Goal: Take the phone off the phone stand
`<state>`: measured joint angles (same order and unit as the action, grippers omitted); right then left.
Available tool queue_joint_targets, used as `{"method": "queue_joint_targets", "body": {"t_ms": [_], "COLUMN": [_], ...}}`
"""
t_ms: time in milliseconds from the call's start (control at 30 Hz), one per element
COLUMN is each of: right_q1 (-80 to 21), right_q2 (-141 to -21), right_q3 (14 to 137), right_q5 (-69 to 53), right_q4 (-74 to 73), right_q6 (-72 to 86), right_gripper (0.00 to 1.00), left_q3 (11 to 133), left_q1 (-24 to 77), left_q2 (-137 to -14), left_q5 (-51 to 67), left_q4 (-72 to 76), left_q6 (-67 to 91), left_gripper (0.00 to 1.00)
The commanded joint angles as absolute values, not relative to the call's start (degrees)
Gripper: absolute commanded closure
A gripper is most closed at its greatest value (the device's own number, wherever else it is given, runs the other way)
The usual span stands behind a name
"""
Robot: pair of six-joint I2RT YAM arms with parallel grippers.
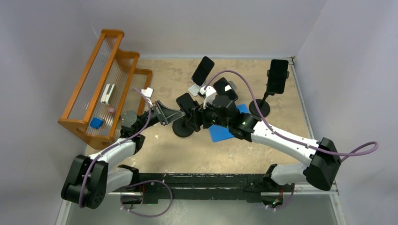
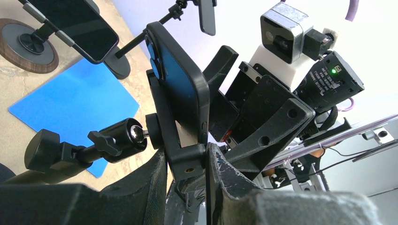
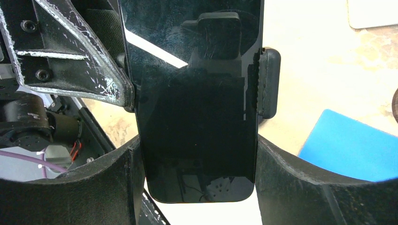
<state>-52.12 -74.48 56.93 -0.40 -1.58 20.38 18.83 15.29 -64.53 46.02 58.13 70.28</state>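
Observation:
A dark phone sits in the clamp of a black phone stand at mid table. In the left wrist view the phone's blue back faces the camera, and my left gripper is shut on the stand's lower clamp bracket. In the right wrist view the phone's black screen fills the middle, and my right gripper is shut on its two long edges near the lower end. The stand's side clamp still hugs the phone's right edge. The two grippers meet at the stand.
A blue mat lies just right of the stand. Three more phones on stands stand behind. A wooden rack holding small items is at the left. White walls close in the table.

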Motion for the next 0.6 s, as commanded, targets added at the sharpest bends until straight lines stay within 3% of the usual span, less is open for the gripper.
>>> {"method": "queue_joint_targets", "body": {"t_ms": [0,567], "right_q1": [-49.22,-49.22], "right_q2": [-71.30,-69.00], "right_q3": [56.59,56.70], "right_q5": [0.27,-8.58], "right_q4": [-0.51,5.08], "right_q6": [24.29,27.54], "right_gripper": [1.00,1.00], "left_q3": [17.04,17.05], "left_q1": [13.18,13.18], "left_q2": [-66.07,-66.27], "left_q5": [50.00,49.63], "left_q4": [61.43,59.21], "left_q6": [70.41,68.22], "left_gripper": [1.00,1.00]}}
